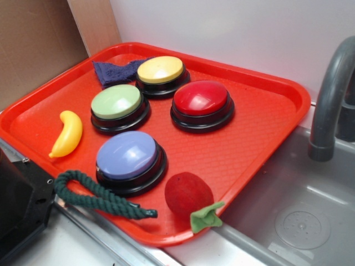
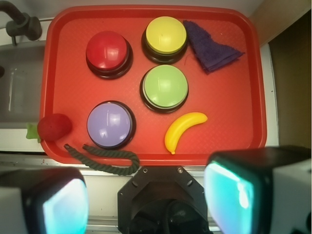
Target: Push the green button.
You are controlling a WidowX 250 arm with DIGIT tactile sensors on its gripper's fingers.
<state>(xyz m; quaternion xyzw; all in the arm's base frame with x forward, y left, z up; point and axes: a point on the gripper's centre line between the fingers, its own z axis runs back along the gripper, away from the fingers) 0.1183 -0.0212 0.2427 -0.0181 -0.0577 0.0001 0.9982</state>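
Note:
The green button [image 1: 116,102] [image 2: 165,87], a pale-green dome on a black base, stands near the middle of the red tray [image 1: 260,138] [image 2: 63,73]. Around it are a yellow button [image 1: 160,70] [image 2: 166,35], a red button [image 1: 201,98] [image 2: 107,50] and a lavender-blue button [image 1: 127,154] [image 2: 110,123]. In the wrist view my gripper [image 2: 146,200] is open, high above the tray's near edge and well short of the green button. Its two fingers [image 2: 243,195] stand wide apart with nothing between them. The exterior view does not show the gripper.
Also on the tray: a yellow toy banana [image 1: 67,133] [image 2: 183,128], a dark blue cloth [image 1: 113,71] [image 2: 210,47], a green rope [image 1: 94,195] [image 2: 105,158] and a red felt strawberry [image 1: 189,195] [image 2: 54,126]. A grey sink [image 1: 288,210] with a faucet [image 1: 327,105] lies beside the tray. The black robot base [image 2: 161,195] sits below the gripper.

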